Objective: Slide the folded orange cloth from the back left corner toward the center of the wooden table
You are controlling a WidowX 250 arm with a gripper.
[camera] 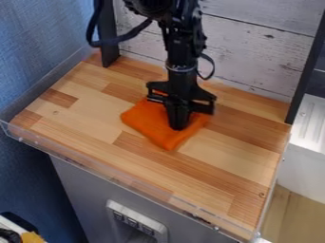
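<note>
Pointing straight down at an orange cloth (155, 131), near its middle: black claw (179, 125), clenched, any grip impossible to tell. Cloth laid askew around the centre of the wooden worktop (228, 178) — low and spread out, hence, probably, the downward pose. Clear rim (127, 182) along the front edge — presumably fitted to keep things from sliding off.

Matt orange cloth (147, 122), smooth wood countertop (149, 163), clear glossy plastic edging (120, 182)
</note>
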